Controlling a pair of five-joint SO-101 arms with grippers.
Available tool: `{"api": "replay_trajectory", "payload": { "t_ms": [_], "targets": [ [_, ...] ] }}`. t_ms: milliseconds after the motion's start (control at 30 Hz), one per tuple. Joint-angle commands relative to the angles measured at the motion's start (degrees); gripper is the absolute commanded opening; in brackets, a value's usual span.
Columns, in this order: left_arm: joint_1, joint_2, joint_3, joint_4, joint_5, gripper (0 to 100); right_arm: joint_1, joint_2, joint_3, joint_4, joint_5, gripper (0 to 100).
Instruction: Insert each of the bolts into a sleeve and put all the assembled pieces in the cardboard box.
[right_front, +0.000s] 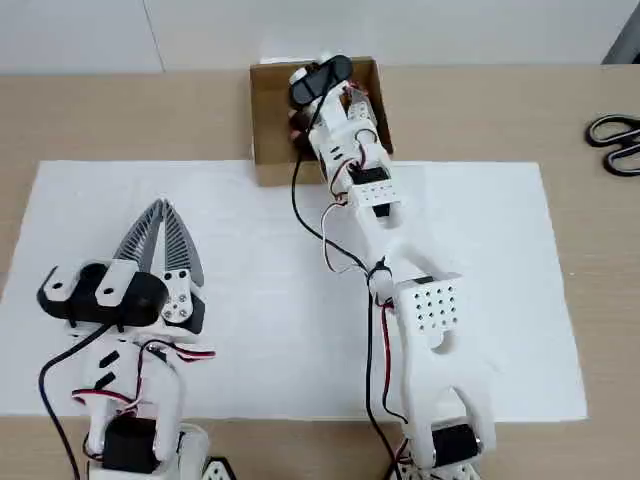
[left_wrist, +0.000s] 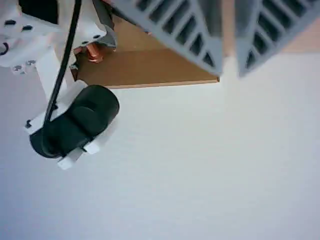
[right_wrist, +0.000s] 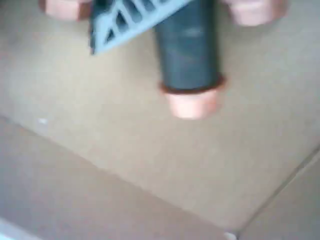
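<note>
High view: brown cardboard box (right_front: 265, 150) stands at the far edge of the white paper sheet (right_front: 250, 330), its near wall overlapping that edge. Light wooden table (right_front: 120, 110) borders the sheet on the far, left and right sides.

The right arm extends forward, with the right gripper (right_front: 303, 122) down inside the box, close to the box's right wall. Its jaw state: cannot tell.

Right wrist view: dark cylindrical sleeve (right_wrist: 187, 45) over the box floor, with a copper-coloured bolt head (right_wrist: 192, 102) showing at its end. Whether the piece lies on the floor or hangs above it: cannot tell. Second copper-coloured end (right_wrist: 60, 7) and third copper-coloured end (right_wrist: 255, 10) sit on either side of the sleeve, inside the box.

The left gripper (right_front: 160, 210) hangs over the paper's left half, well apart from the box. Its grey ribbed fingers (left_wrist: 190, 30) are drawn together to a slim slit, with nothing between them.

Room: a broad stretch of paper lies between the left gripper and the box front, and another between the two arms. Black-handled scissors (right_front: 615, 140) lie on bare wood by the table's right edge, past the paper's corner and well apart from the box.
</note>
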Motion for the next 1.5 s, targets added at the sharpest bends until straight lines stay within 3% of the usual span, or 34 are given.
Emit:
{"api": "replay_trajectory", "payload": {
  "t_ms": [0,233,767,1100,1467],
  "targets": [
    [-0.35,-0.79,-0.13,-1.23,0.18,1,-0.92,-4.97,-1.93,3.03,0.35,22.3],
    [-0.35,-0.79,-0.13,-1.23,0.18,1,-3.38,-20.00,-1.76,27.91,-0.09,22.3],
    [0.00,-0.79,-0.13,-1.14,0.18,1,-6.99,-47.08,-1.67,67.74,-0.09,22.3],
    [0.18,-0.79,3.30,-1.32,0.18,1,-6.99,-68.00,-1.67,82.07,-0.09,16.0],
    [0.18,-0.79,10.86,-1.41,0.00,1,-6.90,-89.63,-1.67,83.56,0.00,14.4]
  ]
}}
